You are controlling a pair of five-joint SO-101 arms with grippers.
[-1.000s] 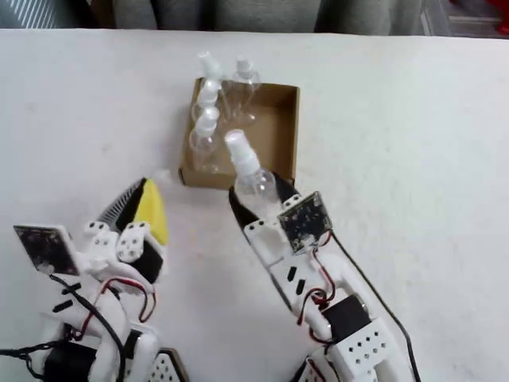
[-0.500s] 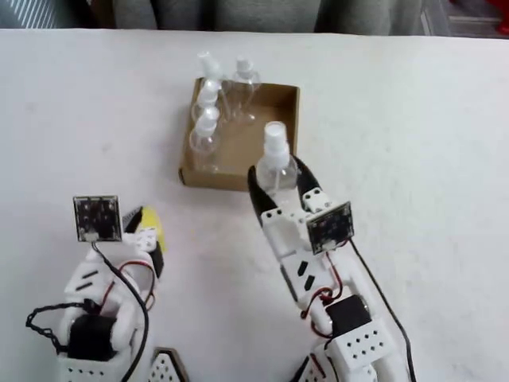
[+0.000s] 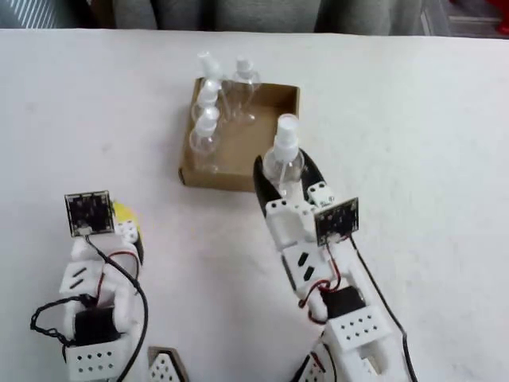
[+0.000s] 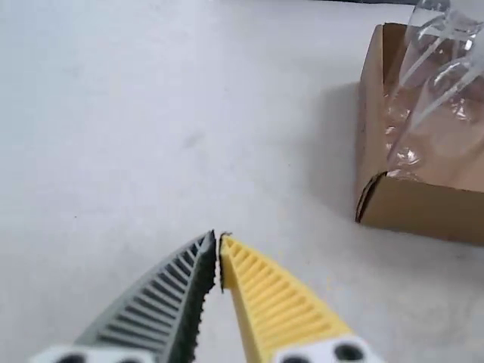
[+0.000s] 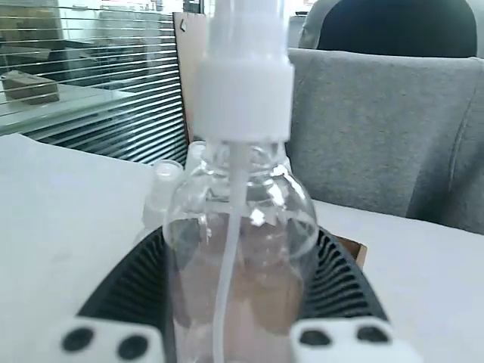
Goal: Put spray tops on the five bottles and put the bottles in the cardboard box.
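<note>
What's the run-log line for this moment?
right gripper: shut on capped bottle, upright at near edge of cardboard box | left gripper: shut, empty | four bottles in box | fifth not yet released

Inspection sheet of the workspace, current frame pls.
Surface: white table.
Job's things: four clear plastic spray-topped bottles upright in the brown cardboard box; fifth capped bottle held at its near right corner.
Clutter: nothing seen.
End effectors: right end effector shut on that bottle; left end effector shut, empty, over table.
Cables: red and black wires along right arm; black cable looped by left arm.
Surroundings: grey upholstered seat, window blinds.
</note>
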